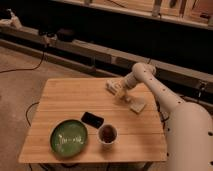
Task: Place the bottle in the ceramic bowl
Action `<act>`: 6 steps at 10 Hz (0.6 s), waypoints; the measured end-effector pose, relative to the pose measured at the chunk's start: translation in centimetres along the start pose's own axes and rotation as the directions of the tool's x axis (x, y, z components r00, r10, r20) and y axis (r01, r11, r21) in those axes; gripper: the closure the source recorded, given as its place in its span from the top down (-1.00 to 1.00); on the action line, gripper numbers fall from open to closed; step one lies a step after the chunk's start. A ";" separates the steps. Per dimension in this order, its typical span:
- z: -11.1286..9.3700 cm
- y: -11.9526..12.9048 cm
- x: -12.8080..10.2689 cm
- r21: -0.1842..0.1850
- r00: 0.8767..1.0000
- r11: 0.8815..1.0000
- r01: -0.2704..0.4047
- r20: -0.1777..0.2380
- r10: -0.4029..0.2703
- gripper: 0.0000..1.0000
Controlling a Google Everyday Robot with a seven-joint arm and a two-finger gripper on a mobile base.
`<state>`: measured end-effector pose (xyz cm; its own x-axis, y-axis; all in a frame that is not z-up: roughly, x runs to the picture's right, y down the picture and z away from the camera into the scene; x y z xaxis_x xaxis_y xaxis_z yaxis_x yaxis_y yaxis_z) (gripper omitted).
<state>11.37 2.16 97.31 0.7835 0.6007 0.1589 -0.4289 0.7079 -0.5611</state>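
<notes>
Obs: end effector [121,93] at bottle [113,86], far edge of worktop [65,97]; approach for pickup, prob.; grip state can't tell. Green ceramic bowl [69,137] well apart, front-left, so carry req'd.

The counter [65,100] is pale honey-coloured wood, with faint darker lines running left to right along its boards. At its near left the ceramic bowl [69,137] is green, with pale streaks inside. Right of it lies a flat rectangular object [92,119], plain black, and then a cup [107,134] with a white rim and a dark brown inside. At the far side the bottle [113,85] is white. The hand [121,93], at the bottle's right end, is pale like the cream-white arm [150,82]. A square block [136,105] at the right is pale tan. The floor [20,90] is dull tan.
</notes>
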 end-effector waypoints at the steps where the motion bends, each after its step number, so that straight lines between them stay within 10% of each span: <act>1: 0.6 0.0 0.5 -0.001 1.000 1.000 -0.015 0.003 0.015 0.59; 6: 1.7 0.8 0.2 -0.025 0.999 0.999 0.040 0.022 -0.039 -0.30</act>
<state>10.46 3.46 98.25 0.7897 0.5804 0.1986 -0.3858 0.7217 -0.5748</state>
